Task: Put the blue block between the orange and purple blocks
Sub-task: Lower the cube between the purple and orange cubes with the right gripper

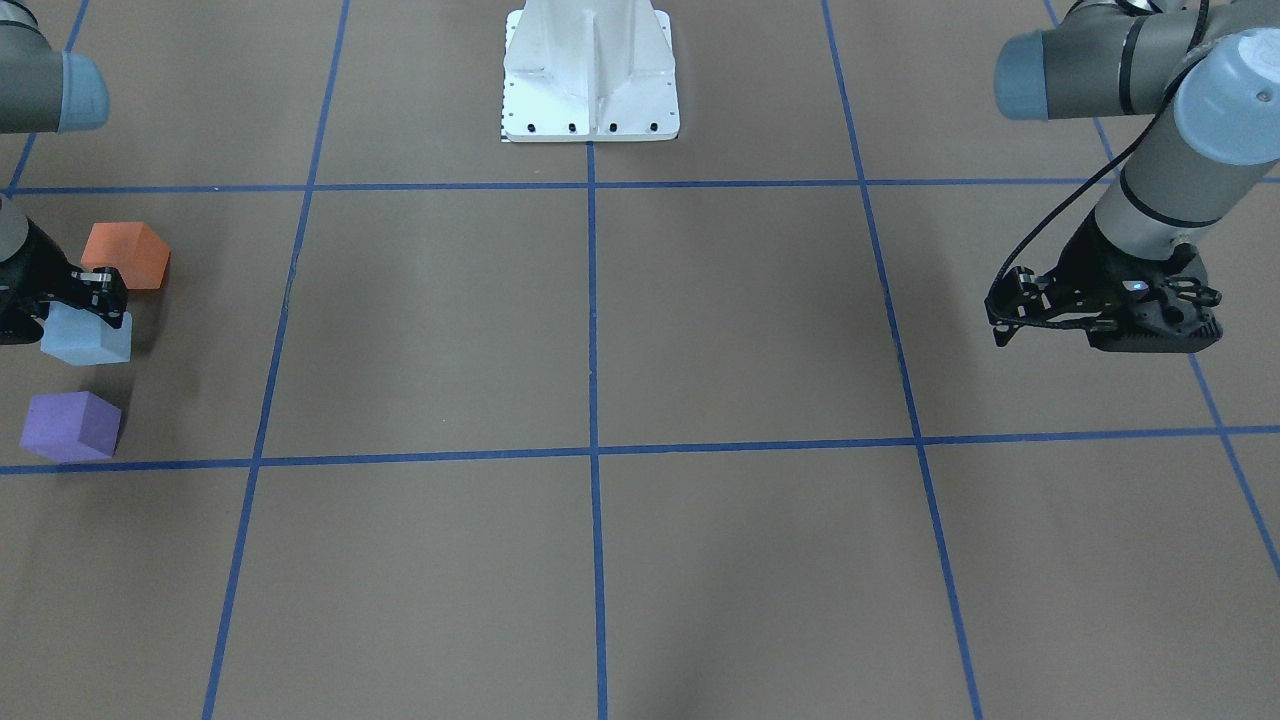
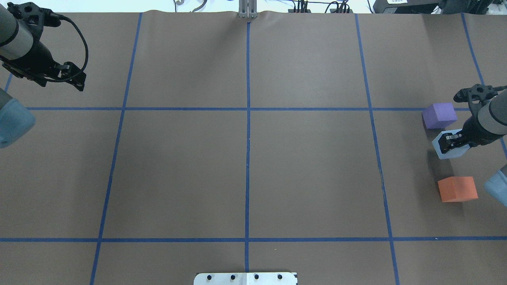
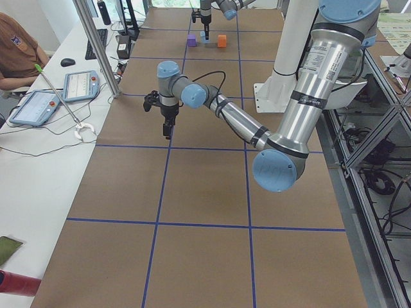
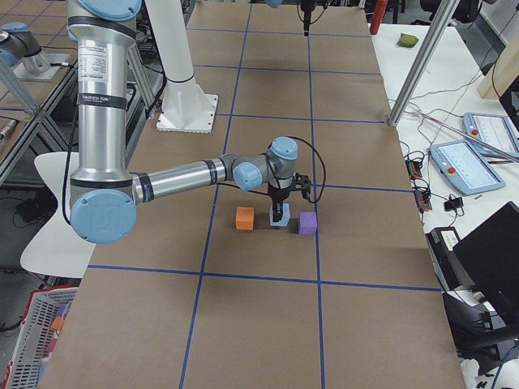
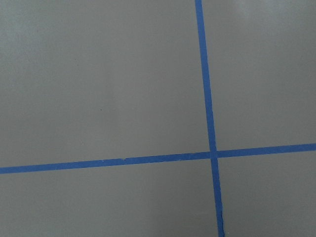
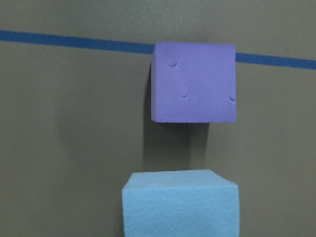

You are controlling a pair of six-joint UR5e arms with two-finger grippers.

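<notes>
The light blue block (image 1: 85, 338) is between the orange block (image 1: 127, 255) and the purple block (image 1: 72, 425) near the table's edge on my right side. My right gripper (image 1: 108, 298) comes down on the blue block's top and looks shut on it, holding it clear of the table. In the overhead view the blue block (image 2: 443, 148) lies between the purple block (image 2: 439, 115) and the orange block (image 2: 457, 189). The right wrist view shows the purple block (image 6: 193, 82) ahead of the blue block (image 6: 180, 203). My left gripper (image 1: 1000, 328) hangs open and empty, far away.
The table is brown paper with blue tape grid lines (image 1: 592, 450). The white robot base (image 1: 590, 70) stands at the middle of the robot's side. Tablets and cables (image 3: 38, 102) lie on a side bench beyond the table. A person sits there.
</notes>
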